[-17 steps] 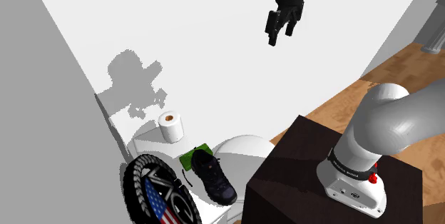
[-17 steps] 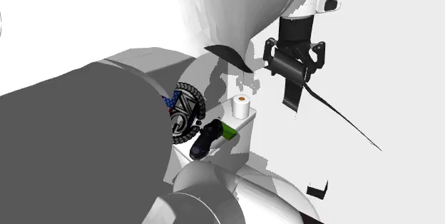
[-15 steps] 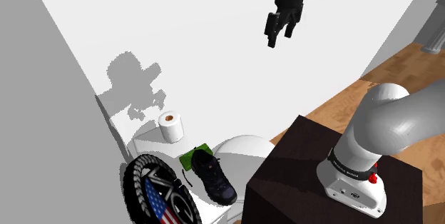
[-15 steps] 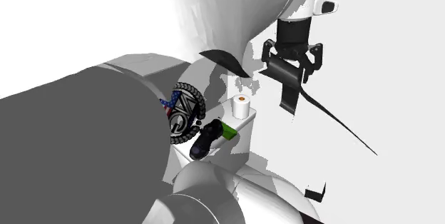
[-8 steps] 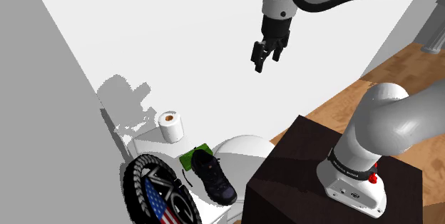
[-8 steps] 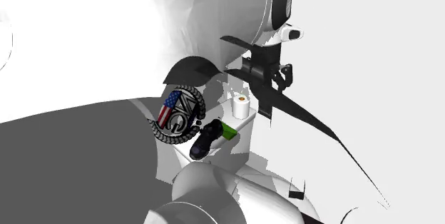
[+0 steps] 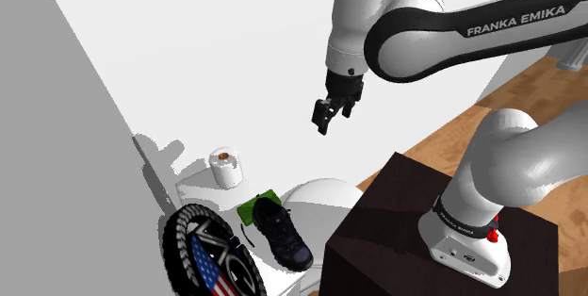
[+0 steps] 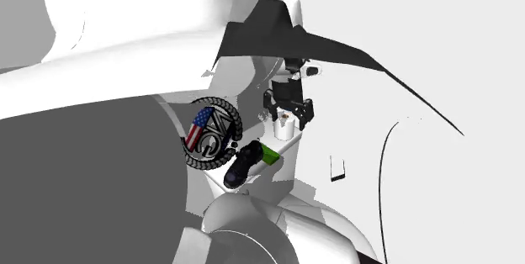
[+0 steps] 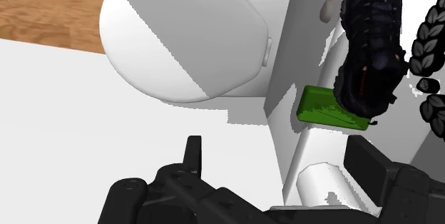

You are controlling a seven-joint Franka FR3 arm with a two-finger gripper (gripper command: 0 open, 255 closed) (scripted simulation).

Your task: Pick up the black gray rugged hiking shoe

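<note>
**Two black fingers [image 9: 193,153] spread wide above the cistern**

Nothing is clasped between them. The all-black two-finger gripper [image 7: 323,124] hangs in the air, well above the flat white cistern top [image 7: 193,190]. A white paper roll with a brown core [image 7: 224,167] stands at one end of that top, untouched. The black and grey laced hiking shoe [image 7: 281,233] lies at the opposite end along the bowl-side edge, its heel end over a flat green block [image 7: 251,207]. A round black braided plaque with a stars-and-stripes emblem [image 7: 209,258] sits at the wall-side edge, just beside the shoe.
</note>
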